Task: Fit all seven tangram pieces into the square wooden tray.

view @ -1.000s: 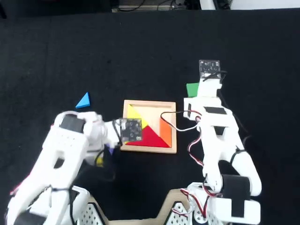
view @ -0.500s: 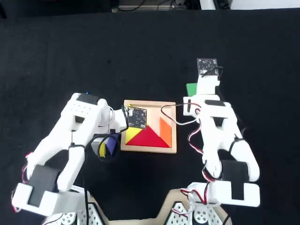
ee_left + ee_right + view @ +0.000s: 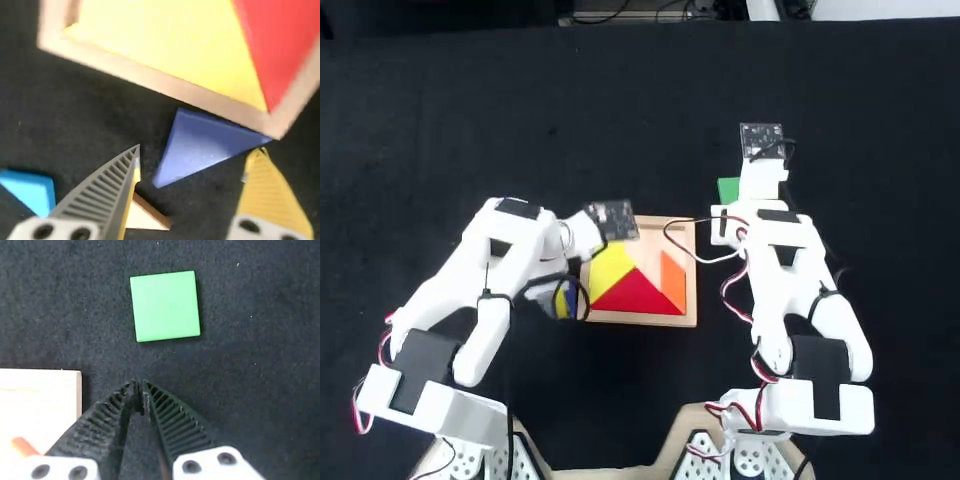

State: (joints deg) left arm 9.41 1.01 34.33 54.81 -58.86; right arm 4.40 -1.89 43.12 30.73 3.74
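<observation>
The left pincer (image 3: 197,150) is hovering wide open, dark blue triangle (image 3: 202,141) between its tips, so it's probably needing a centred drop before clenching.

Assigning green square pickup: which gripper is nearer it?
Right. The right gripper sits just short of the green square; the left gripper hangs over a dark blue triangle beyond the tray.
</observation>
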